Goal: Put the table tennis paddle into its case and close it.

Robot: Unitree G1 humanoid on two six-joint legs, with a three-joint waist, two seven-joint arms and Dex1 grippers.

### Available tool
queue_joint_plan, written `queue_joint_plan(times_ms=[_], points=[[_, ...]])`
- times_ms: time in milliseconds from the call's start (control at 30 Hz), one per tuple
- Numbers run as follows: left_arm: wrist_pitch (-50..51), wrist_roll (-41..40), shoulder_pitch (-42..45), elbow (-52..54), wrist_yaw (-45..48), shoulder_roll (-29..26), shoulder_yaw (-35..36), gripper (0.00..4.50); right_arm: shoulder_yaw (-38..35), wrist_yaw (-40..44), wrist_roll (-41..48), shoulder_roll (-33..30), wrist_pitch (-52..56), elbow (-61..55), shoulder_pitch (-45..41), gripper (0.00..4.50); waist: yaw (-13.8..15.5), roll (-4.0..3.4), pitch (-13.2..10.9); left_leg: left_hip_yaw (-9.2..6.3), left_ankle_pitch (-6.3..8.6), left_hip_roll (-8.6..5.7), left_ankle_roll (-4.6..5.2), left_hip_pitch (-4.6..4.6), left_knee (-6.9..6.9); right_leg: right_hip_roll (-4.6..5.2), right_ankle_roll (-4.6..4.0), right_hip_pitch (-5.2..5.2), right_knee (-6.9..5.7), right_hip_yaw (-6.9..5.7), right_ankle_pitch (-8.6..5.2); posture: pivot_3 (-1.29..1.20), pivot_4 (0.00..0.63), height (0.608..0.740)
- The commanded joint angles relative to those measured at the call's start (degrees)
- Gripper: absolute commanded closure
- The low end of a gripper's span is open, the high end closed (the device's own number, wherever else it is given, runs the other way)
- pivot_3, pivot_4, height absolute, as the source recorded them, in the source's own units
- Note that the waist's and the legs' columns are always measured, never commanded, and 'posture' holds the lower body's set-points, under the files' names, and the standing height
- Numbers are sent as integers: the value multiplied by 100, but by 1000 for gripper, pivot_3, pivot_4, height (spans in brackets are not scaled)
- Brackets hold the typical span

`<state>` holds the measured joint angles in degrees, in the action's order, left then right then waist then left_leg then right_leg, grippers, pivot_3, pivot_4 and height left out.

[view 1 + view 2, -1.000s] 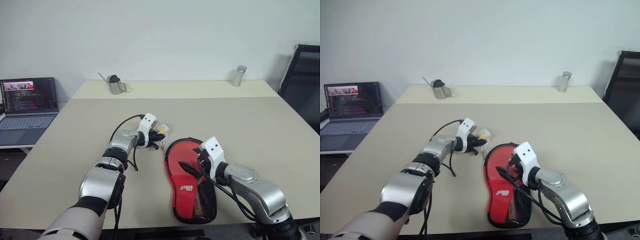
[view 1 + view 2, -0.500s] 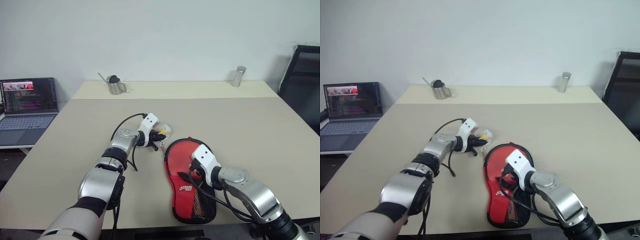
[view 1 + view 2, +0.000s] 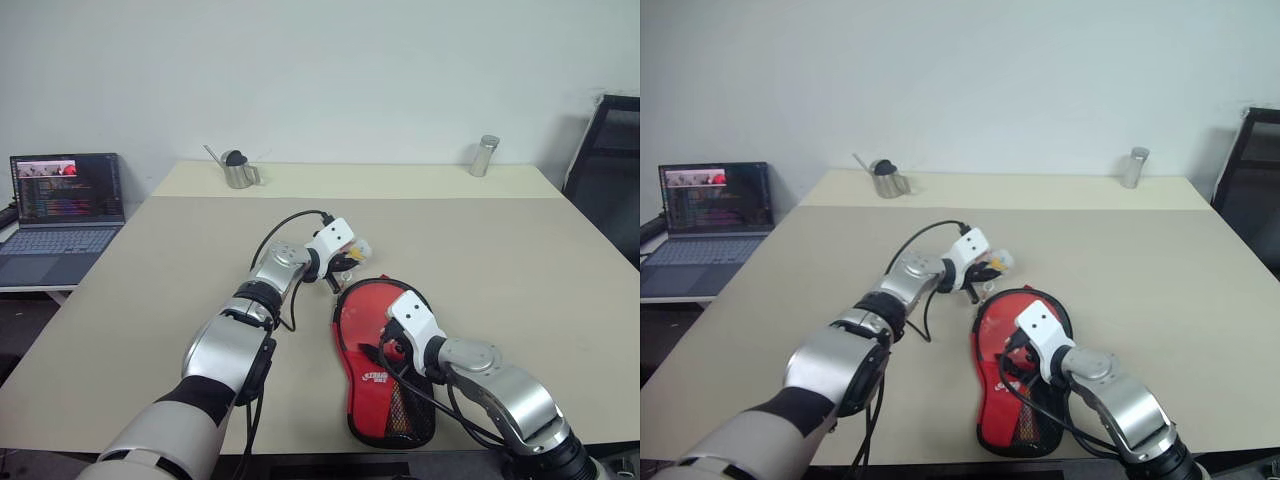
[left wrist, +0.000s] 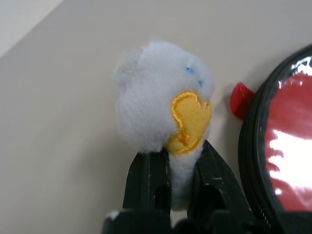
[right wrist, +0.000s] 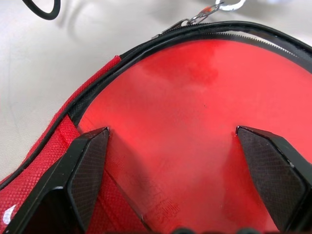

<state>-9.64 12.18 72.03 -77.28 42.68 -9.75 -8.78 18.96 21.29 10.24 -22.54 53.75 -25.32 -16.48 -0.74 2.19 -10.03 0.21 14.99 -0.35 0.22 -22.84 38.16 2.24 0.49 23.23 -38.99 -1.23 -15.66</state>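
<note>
Even, soft, bright light falls from overhead across the wide beige table, leaving only faint, short shadows beneath the arms. The head views are sharp throughout. Up close, the glossy red table tennis paddle case shows pale patches of glare, while the fluffy white plush toy with a yellow patch looks slightly soft-focused.

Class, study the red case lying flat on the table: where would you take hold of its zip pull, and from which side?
Grip the small plush charm on the zip's metal ring, coming from the case's rounded far end. It stands proud of the flat rim, and the left claw is pinched on it there.
</note>
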Motion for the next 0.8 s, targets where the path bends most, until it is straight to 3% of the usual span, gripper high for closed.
queue_joint_plan(times_ms=[33,533,800], points=[[-300,166,385,37,-392,169,-29,4408,81,-113,-91,-50,471,110,272,0,40,0,0,0,0,0,0,0,0,0,0,0,0,0,0,0,150,740],[-910,1138,749,-105,-1597,652,-490,4408,125,-429,-72,131,817,-260,449,0,69,0,1,-3,0,-3,0,-2,-1,0,1,0,2,-3,-1,0,150,740],[-1466,1523,820,-115,-1583,1147,-830,4408,229,-604,-99,316,848,-290,561,0,65,0,1,-1,0,-3,0,0,-2,-1,1,0,2,-2,-1,0,150,740]])
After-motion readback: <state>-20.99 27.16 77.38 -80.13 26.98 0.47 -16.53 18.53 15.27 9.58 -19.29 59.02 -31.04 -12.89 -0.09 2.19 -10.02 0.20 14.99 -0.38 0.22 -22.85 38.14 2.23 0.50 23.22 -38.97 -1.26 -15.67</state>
